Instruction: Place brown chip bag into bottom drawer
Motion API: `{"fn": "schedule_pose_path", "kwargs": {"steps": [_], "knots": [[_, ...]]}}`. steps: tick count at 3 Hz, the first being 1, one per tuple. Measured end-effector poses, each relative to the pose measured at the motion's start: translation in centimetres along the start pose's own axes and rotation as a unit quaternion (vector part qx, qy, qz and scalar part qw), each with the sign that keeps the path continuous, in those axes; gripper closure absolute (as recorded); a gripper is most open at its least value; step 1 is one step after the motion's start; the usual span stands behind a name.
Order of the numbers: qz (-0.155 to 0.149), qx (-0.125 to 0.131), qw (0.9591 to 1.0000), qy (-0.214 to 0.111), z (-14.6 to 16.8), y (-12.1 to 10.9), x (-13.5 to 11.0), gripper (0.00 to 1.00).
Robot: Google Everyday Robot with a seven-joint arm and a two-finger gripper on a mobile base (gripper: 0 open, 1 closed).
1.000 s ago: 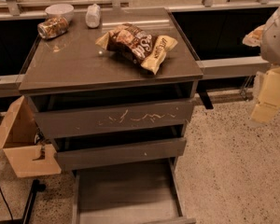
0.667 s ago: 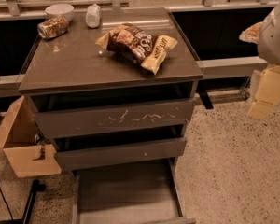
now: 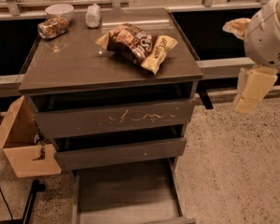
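Camera view: crinkly dark-brown foil chip bag lies ten o'clock of the pale gripper, long axis ten-to-four; whether that gripper is spread I cannot tell.

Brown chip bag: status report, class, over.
End effector right of cabinet, apart from brown chip bag. Bag on cabinet top. Bottom drawer open. Can back-left.

The robot's rounded white arm housing at the right edge has moved left since a second ago, so more of it is in view. The pale cream tool hanging below it has moved left too and sits slightly higher in the picture, nearer the right side of the table but apart from it. A small tan piece on the housing's left has shifted left as well.
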State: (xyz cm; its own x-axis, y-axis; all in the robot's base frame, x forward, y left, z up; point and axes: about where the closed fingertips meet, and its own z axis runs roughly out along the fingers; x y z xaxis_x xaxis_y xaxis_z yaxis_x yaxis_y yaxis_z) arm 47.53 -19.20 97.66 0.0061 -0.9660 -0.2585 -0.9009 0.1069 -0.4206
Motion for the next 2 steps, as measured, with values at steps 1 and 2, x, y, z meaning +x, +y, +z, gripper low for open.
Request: {"fn": "schedule_pose_path", "kwargs": {"steps": [1, 2], "knots": [[-0.036, 0.012, 0.9992, -0.015, 1.7, -1.6, -1.4, 0.00], [-0.061, 0.015, 0.9978, -0.023, 3.1, -2.6, -2.5, 0.00]]}}
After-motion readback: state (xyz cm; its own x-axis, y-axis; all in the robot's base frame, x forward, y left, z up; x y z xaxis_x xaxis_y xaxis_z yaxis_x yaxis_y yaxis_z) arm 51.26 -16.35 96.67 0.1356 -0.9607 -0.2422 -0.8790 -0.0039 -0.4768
